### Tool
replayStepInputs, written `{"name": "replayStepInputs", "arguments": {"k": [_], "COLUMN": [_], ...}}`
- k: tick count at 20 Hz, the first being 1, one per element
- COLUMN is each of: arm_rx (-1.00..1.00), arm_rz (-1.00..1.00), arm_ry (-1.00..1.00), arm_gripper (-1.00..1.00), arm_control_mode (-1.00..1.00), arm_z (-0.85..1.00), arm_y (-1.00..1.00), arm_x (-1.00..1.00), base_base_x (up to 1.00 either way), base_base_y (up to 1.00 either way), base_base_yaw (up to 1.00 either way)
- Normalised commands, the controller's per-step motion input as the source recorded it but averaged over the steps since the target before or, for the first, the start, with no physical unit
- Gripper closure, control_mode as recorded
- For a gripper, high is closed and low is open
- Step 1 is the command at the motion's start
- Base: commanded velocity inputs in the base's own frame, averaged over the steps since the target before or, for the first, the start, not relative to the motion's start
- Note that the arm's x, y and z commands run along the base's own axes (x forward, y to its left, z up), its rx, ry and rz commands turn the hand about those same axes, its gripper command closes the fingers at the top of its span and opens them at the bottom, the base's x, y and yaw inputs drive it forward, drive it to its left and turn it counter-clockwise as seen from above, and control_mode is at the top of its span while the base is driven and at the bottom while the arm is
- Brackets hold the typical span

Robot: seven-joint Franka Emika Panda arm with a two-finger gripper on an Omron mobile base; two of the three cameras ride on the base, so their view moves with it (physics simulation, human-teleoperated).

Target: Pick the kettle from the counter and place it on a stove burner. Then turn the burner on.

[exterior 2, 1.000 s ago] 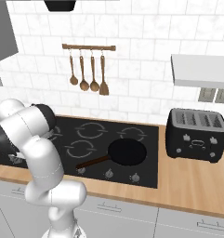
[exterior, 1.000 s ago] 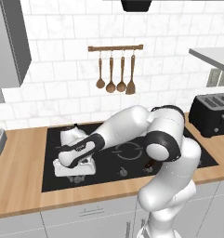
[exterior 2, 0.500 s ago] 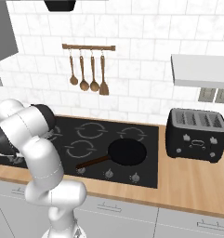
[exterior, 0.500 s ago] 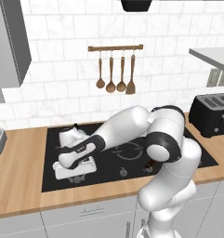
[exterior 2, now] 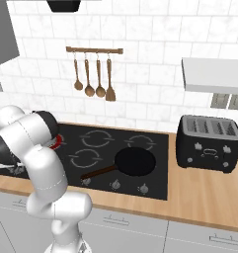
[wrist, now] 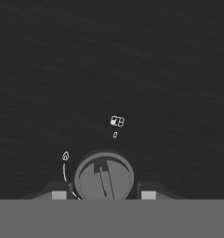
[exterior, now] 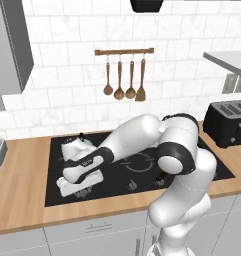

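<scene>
Knob (wrist: 104, 179) between claw (wrist: 103, 194) fingertips.

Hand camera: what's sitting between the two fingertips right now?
In the hand view a round stove knob lies between the fingertips, set in bare black cooktop.

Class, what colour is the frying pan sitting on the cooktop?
Black, with a brown handle; the frying pan shows best in the right base view.

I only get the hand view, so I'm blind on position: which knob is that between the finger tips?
Observer: The knob under the gripper is at the front left of the cooktop.
Operator: Where's the kettle?
Observer: The kettle stands on the cooktop's rear left, just behind the hand.
Operator: Is any burner lit?
Observer: A red glow shows on the glass beside the arm, in the right base view.
</scene>
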Motion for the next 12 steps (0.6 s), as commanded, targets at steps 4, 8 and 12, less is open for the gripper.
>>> {"name": "replayStepInputs", "arguments": {"k": [4,8,12], "arm_rx": [0.0,0.0,0.0], "arm_rz": [0.22,0.21,0.2], "arm_ry": [0.0,0.0,0.0], "arm_gripper": [1.0,1.0,1.0], "arm_control_mode": [-1.0,-1.0,-1.0], "arm_z": [-0.02,0.0,-0.01], "arm_y": [-0.01,-0.01,-0.01], "arm_x": [-0.07,-0.08,-0.09], "base_base_x": [0.0,0.0,0.0], "base_base_y": [0.0,0.0,0.0], "base_base_yaw": [0.0,0.0,0.0]}}
